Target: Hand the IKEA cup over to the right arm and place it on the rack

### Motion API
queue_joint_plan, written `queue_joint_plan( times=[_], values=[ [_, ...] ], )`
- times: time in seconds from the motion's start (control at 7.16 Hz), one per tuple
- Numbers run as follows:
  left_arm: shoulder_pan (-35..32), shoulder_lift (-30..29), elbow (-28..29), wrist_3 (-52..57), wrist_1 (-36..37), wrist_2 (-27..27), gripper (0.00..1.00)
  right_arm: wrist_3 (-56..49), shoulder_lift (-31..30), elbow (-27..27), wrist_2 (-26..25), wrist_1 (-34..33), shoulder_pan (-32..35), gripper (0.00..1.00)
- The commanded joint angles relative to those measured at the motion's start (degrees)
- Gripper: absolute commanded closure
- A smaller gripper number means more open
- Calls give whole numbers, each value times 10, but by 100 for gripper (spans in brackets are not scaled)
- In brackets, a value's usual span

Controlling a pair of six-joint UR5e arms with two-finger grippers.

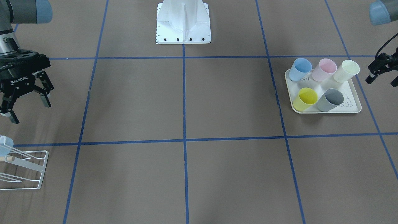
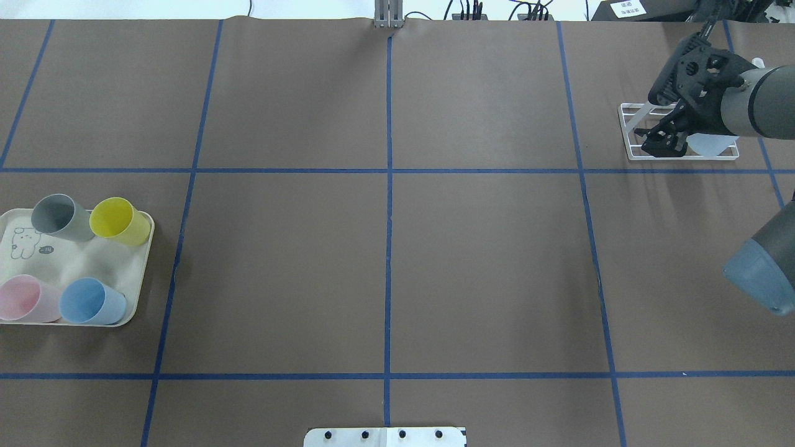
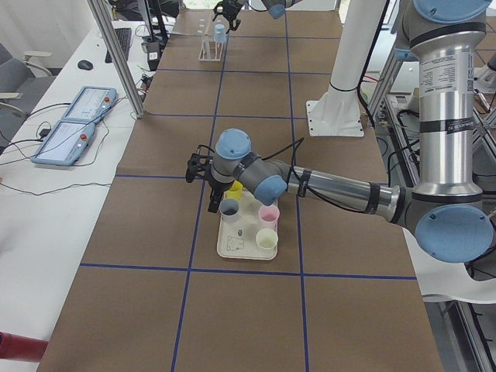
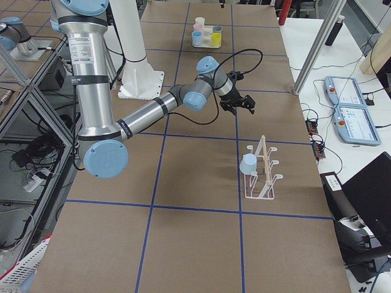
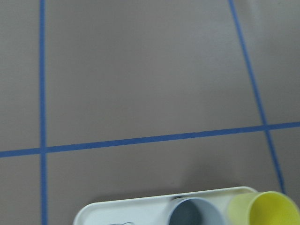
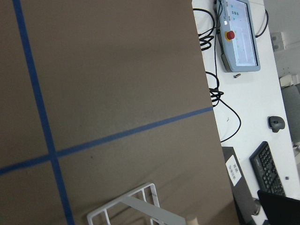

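A pale blue cup (image 4: 248, 163) hangs mouth-down on a prong of the white wire rack (image 4: 264, 183), near the table's edge on the robot's right. Its edge also shows as the cup (image 1: 4, 146) on the rack (image 1: 37, 169). My right gripper (image 1: 29, 109) hovers open and empty just beside and above the rack (image 2: 683, 158), holding nothing. Several more cups stand on the cream tray (image 1: 326, 111): blue (image 1: 300, 69), pink (image 1: 324, 69), cream (image 1: 346, 71), yellow (image 1: 305, 99) and grey (image 1: 330, 99). My left gripper (image 1: 381, 79) hangs open beside the tray's outer edge, empty.
Blue tape lines divide the brown table. The robot's white base plate (image 1: 183, 34) sits at the middle of the near edge. Off the table past the rack lie control pendants (image 4: 351, 113) and cables.
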Motion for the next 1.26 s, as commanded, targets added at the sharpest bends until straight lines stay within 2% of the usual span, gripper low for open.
queue_joint_plan(
  times=[0.0,0.14,0.42,0.84,0.98,1.12],
  values=[
    [18,18,3,-2,-2,19,0,130,17,7,82,-13,-1,0],
    [66,15,5,-21,-3,27,0,130,28,11,84,-57,-4,0],
    [148,9,8,-113,-14,97,0,130,87,18,83,-168,-7,0],
    [154,-40,72,-129,-17,99,2,130,91,18,79,-172,-13,0],
    [155,-48,84,-129,-17,98,15,130,91,18,79,-172,-14,0],
    [162,-51,85,-131,-17,94,22,130,91,18,78,-172,-14,0]
  ],
)
